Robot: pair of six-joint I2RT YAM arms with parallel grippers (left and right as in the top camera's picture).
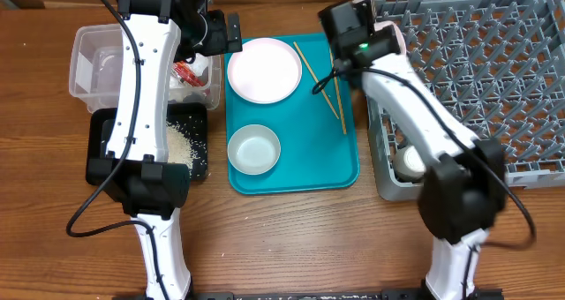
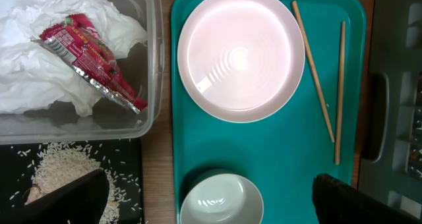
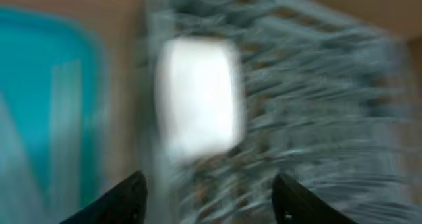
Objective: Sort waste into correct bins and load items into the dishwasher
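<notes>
While the left jaws are spread wide and the right jaws look parted too (blurry view), plate (image 2: 241, 53), bowl (image 2: 221, 201) and chopsticks (image 2: 313, 72) sit on the teal tray (image 2: 264, 151) mid-bench; napkin (image 2: 39, 72) and wrapper (image 2: 86, 59) are in the tub (image 2: 155, 53) by the bench's far left corner.

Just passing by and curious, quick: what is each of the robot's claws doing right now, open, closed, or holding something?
Left gripper: wide open, holding nothing.
Right gripper: open, nothing between its fingers, though the view is blurred.
</notes>
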